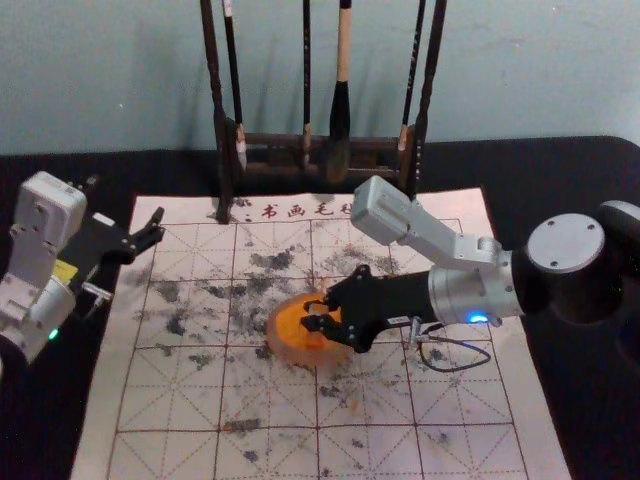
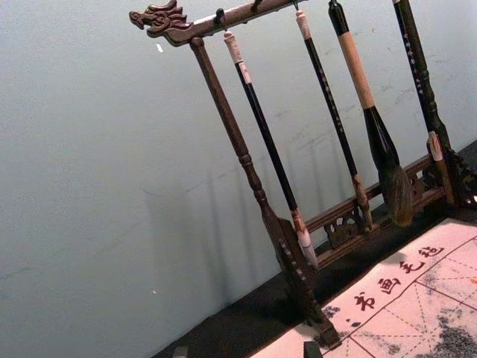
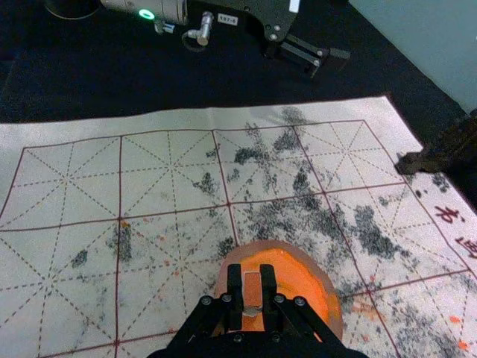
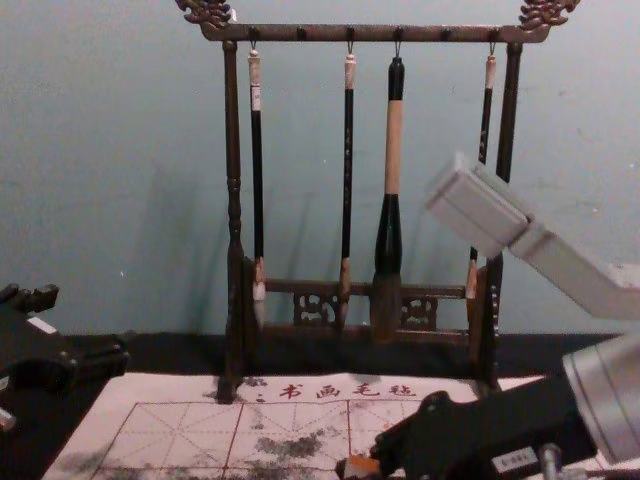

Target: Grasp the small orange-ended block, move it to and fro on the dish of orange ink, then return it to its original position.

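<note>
You have the right gripper point(image 1: 311, 313) reaching in from your right over the middle of the printed white mat point(image 1: 175, 400), its fingers closed on the small block point(image 3: 252, 288), which is pinched between the two tips. The block is at the round dish point(image 1: 289, 353), above the orange ink point(image 1: 287, 325); you cannot tell whether its end touches the ink. In the chest view, the block's orange end faces you, low in the picture.

Your left gripper point(image 1: 157, 227) is parked at the far left corner of the mat, its fingers spread wide with nothing between them. Behind the mat, a dark wooden rack point(image 4: 232, 190) stands upright with four brushes point(image 4: 393, 150) hanging from its top bar
</note>
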Controlling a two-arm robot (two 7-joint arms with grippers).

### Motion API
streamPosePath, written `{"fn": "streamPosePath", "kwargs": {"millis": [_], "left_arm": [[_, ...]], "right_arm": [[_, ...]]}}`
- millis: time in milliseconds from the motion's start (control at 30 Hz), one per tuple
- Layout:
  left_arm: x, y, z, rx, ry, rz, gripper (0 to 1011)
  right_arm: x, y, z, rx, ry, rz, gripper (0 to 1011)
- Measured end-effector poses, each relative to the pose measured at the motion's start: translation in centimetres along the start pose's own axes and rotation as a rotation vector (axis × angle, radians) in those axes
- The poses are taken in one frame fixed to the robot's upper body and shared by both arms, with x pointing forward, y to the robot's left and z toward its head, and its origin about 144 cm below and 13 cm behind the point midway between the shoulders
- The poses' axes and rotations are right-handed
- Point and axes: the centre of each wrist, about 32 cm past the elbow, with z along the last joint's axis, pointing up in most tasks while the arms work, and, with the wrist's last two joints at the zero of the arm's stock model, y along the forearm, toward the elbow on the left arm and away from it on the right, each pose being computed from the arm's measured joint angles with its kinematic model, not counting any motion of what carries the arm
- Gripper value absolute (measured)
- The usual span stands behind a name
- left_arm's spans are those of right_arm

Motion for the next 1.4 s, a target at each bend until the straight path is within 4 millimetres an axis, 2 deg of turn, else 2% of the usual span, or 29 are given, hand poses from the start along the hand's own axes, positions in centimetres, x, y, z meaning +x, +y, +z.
{"fn": "streamPosePath", "kwargs": {"millis": [667, 1400], "left_arm": [[0.0, 0.0, 0.0, 0.0, 0.0, 0.0, 1001], [0.0, 0.0, 0.0, 0.0, 0.0, 0.0, 1001]], "right_arm": [[1.2, 2.0, 0.7, 0.01, 0.004, -0.016, 114], [2.0, 1.3, 0.2, 0.001, 0.014, -0.064, 116]]}}
